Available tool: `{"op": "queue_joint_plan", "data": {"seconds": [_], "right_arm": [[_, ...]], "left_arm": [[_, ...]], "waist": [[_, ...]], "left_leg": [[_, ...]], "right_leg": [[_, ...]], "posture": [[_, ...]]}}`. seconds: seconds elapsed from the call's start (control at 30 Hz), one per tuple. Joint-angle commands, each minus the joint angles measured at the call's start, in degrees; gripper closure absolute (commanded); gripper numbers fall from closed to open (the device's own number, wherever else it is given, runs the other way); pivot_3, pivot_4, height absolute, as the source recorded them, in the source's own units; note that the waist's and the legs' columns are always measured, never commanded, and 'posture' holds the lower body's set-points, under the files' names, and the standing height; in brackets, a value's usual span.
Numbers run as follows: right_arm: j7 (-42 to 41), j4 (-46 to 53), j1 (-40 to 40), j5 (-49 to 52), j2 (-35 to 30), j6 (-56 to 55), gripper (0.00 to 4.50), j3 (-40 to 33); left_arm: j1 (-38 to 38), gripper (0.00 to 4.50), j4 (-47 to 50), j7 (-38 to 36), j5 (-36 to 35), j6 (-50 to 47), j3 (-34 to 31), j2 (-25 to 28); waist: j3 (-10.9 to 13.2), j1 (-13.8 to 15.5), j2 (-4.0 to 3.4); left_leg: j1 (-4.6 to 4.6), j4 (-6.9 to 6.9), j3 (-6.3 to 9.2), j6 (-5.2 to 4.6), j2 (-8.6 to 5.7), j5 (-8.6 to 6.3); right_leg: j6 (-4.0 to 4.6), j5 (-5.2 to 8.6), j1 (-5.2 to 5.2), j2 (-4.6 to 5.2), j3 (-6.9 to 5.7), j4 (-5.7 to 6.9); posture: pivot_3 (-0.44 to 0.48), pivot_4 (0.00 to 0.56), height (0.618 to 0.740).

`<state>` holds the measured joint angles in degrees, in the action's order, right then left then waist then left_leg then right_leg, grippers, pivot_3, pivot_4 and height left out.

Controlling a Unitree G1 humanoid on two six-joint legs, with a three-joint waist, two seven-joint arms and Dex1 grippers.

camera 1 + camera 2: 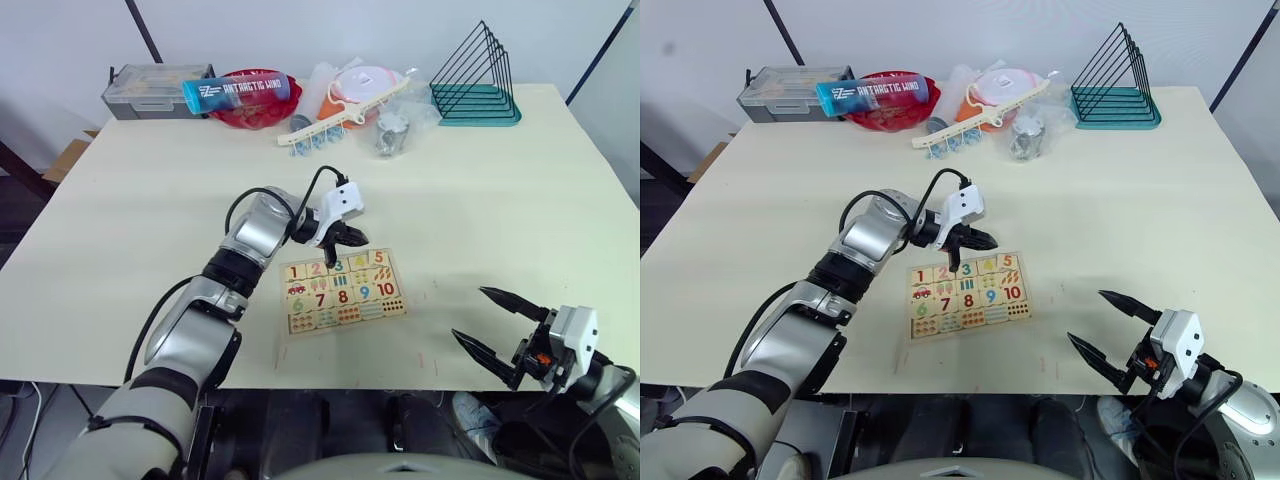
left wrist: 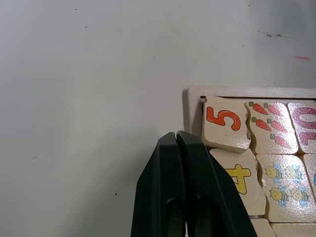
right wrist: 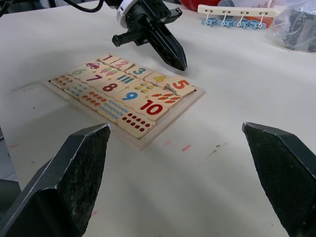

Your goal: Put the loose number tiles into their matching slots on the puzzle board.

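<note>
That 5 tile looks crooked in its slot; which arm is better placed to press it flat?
Probably the left. Its tool hovers shut just above the board's top row, beside the tilted 5 tile. The right tool hangs open off the puzzle board, near the table edge.

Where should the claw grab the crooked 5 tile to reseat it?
Take the 5 tile by its two opposite edges from straight above. It sits tilted in the board's corner slot, its lower edge riding up over the 4 tile, so those edges are exposed.

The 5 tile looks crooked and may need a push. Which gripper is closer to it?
Left. The left gripper, shut, hovers just beside the 5 tile, over the puzzle board's top row. The right gripper, open, sits well off the board's right.
</note>
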<state>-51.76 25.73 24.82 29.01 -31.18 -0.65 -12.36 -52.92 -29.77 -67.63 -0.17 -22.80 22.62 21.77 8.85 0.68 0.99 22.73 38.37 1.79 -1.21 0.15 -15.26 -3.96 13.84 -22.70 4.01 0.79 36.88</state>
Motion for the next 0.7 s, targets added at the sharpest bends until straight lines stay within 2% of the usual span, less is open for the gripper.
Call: {"op": "queue_joint_plan", "data": {"seconds": [0.03,0.7], "right_arm": [[0.3,1.4,0.0,0.6,-0.2,-0.9,0.0,-1.6],[0.2,1.5,0.2,0.0,-0.6,-0.5,0.0,-1.0]], "left_arm": [[0.1,4.43,1.2,-0.5,-0.1,0.5,-0.5,-0.3],[0.7,4.43,1.0,-1.1,1.1,0.4,0.0,-1.4]], "waist": [[0.0,0.0,0.0],[0.0,0.0,0.0]], "left_leg": [[0.0,0.0,0.0,0.0,0.0,0.0],[0.0,0.0,0.0,0.0,0.0,0.0]], "right_leg": [[0.0,0.0,0.0,0.0,0.0,0.0],[0.0,0.0,0.0,0.0,0.0,0.0]], "posture": [[0.0,0.15,0.74],[0.0,0.15,0.74]]}}
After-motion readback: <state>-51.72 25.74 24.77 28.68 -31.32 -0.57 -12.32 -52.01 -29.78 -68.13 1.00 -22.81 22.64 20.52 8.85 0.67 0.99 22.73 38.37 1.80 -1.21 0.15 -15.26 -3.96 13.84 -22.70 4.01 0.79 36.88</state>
